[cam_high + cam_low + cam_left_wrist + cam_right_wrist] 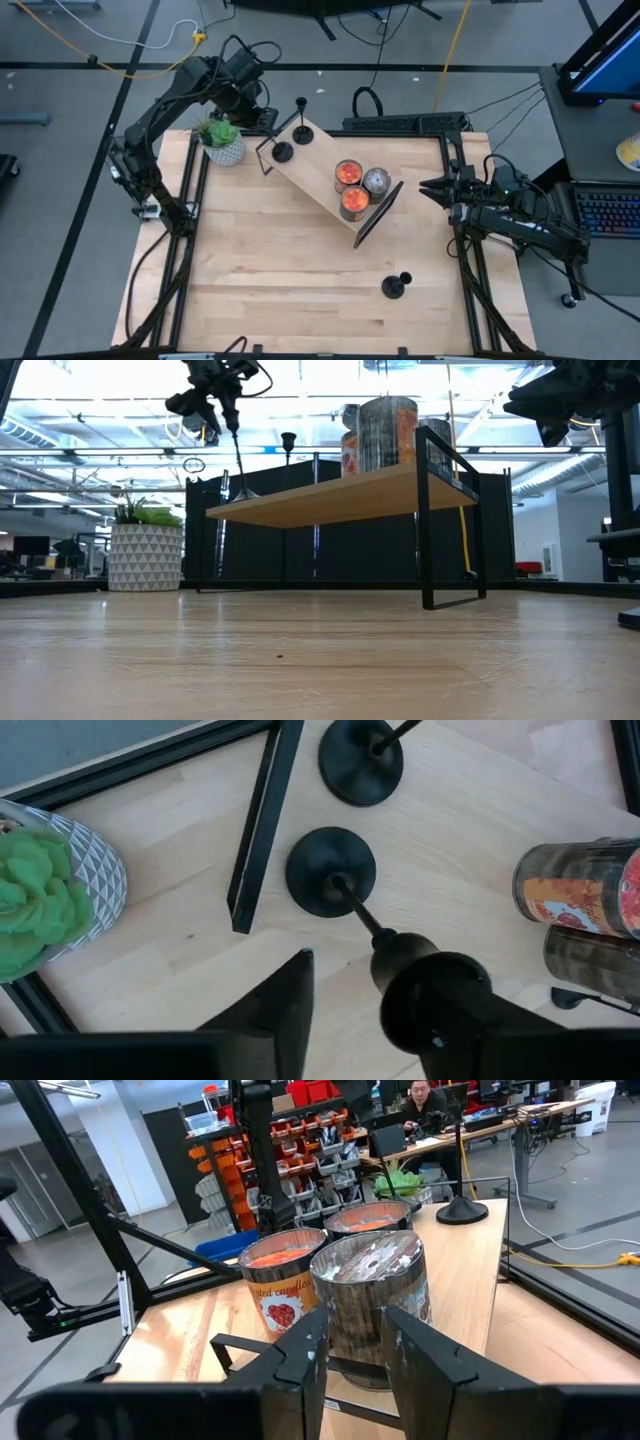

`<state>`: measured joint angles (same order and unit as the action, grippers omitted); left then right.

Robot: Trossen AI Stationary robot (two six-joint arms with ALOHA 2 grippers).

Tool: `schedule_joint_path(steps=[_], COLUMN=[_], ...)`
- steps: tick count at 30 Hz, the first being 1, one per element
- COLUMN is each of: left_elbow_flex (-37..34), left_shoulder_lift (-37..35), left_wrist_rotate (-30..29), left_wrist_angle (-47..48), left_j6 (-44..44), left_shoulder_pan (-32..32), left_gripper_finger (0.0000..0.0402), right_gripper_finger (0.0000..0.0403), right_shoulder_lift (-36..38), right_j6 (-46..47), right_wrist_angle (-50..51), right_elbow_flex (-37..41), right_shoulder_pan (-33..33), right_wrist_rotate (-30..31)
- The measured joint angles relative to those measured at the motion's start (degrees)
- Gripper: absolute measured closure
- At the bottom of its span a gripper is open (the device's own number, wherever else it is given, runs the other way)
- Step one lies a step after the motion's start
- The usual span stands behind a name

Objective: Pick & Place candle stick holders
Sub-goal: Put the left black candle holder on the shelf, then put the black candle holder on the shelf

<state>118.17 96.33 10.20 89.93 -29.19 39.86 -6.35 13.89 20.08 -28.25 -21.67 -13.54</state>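
Left pincer (350, 1010) open around holder (331, 870) top on shelf (320, 165); off-center closing could tip it. Right pincer (355, 1345) open, idle.

Left claw (360, 1010) fingers cut off by frame edge, one covering the holder (332, 872) cup. Low view: third holder (632, 618) cropped at right surface edge. Jars (585, 910) cropped in left wrist view.

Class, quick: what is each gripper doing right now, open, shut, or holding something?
Left gripper: open, above a candle stick holder on the shelf, not gripping it.
Right gripper: open, empty, at the table's right edge.
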Motion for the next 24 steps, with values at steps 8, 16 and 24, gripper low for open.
schedule_joint_path(steps=[8,16,24], left_elbow_flex=[1.42,6.0,10.42], left_shoulder_lift=[0.0,-0.02,-2.4], left_wrist_rotate=[0.6,1.74,5.62], left_wrist_angle=[-1.79,-3.26,-3.55], left_j6=[-0.14,-1.06,-2.2], left_shoulder_pan=[0.69,2.28,0.6], left_gripper_finger=[0.0197,0.0186,0.0185], right_gripper_finger=[0.0312,0.0312,0.0312], right_shoulder_lift=[0.0,0.0,0.01], right_j6=[-0.02,0.0,0.69], right_wrist_angle=[-0.02,-0.02,-0.02], right_elbow_flex=[0.0,0.0,0.0], right_shoulder_pan=[0.0,0.01,0.0], right_wrist_rotate=[0.0,0.0,-0.04])
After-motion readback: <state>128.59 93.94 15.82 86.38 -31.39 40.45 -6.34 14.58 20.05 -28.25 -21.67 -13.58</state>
